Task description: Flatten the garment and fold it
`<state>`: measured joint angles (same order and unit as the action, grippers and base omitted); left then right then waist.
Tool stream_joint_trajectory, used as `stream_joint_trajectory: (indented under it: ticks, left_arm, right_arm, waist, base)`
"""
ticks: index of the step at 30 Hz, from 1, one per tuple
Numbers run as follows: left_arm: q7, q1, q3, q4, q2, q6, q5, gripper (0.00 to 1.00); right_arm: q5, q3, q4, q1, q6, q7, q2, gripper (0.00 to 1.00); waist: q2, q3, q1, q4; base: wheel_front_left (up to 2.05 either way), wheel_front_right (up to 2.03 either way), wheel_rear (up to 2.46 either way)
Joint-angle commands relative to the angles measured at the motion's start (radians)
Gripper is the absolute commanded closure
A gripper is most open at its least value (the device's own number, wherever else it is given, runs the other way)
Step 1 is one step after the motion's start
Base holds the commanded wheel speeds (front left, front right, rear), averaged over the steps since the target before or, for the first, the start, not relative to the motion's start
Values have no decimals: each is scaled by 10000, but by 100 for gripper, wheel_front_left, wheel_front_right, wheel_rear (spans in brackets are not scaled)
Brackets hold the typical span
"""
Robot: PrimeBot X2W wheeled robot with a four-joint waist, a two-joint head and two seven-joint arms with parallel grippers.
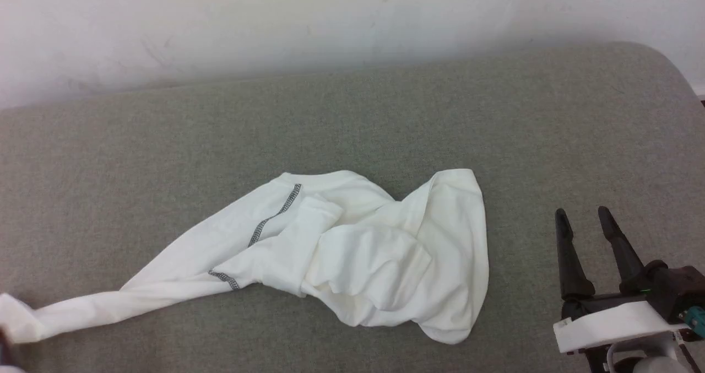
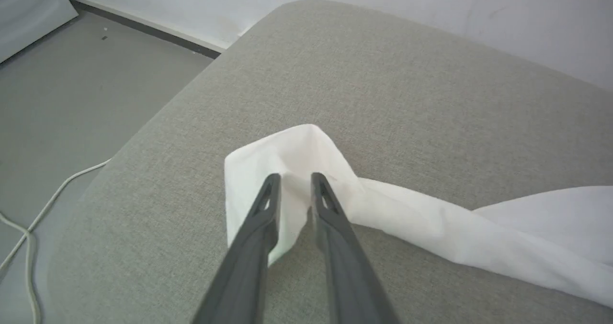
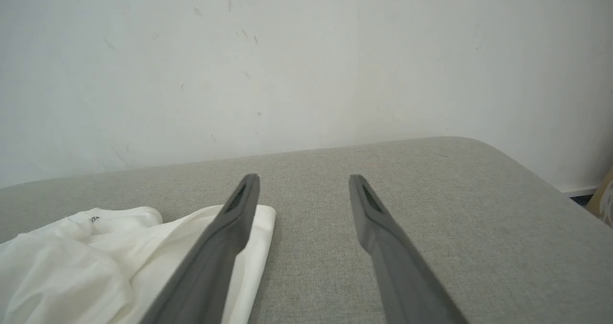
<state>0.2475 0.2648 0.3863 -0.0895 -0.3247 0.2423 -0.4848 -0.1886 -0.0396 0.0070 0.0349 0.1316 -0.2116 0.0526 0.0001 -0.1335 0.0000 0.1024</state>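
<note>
Barely begun: the garment (image 1: 352, 241) lies crumpled in the middle of the cushion (image 1: 385, 114), 1 sleeve (image 1: 82, 307) stretched toward the cushion's left edge, where the left gripper (image 2: 294, 176) has its fingers slightly parted over the cuff (image 2: 287, 147); the right gripper (image 1: 582, 214), spread wide and empty, hovers near the cushion's right edge; flattening and folding remain.

Grey fabric surface (image 1: 352, 114), white wall (image 1: 330, 20) behind; cable (image 2: 28, 230) on floor (image 2: 72, 99).

no readable text, tiny dark mark (image 3: 94, 218) on the white garment (image 3: 67, 266), too small to read
</note>
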Motion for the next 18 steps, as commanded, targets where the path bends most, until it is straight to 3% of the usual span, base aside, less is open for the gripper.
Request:
stream_joint_trajectory:
  ticks: [1, 4, 12, 18]
  left_arm:
    - [-384, -230, -155, -146, 210, -232, -126, 0]
    - [-1546, -473, -830, -298, 374, -694, 349, 0]
    - [-3960, -1387, -2584, -629, 998, -1434, 1372, 0]
    - [-4640, -1518, -4050, -538, 1377, -1644, 2445, 0]
  right_arm:
    - [73, -26, -72, 136, -9, 28, -24, 0]
    - [144, -10, -151, 180, -9, 140, -24, 0]
    - [258, -29, -286, 297, -9, 395, -24, 0]
    - [256, -64, -82, 226, -9, 603, -24, 0]
  waist:
    - [-1, 129, 0, 16]
    - [-1, 283, 0, 80]
    - [-1, 547, 0, 294]
    - [-1, 597, 0, 352]
  base:
    - [0, 0, 0]
    - [0, 0, 0]
    - [0, 0, 0]
    - [0, 0, 0]
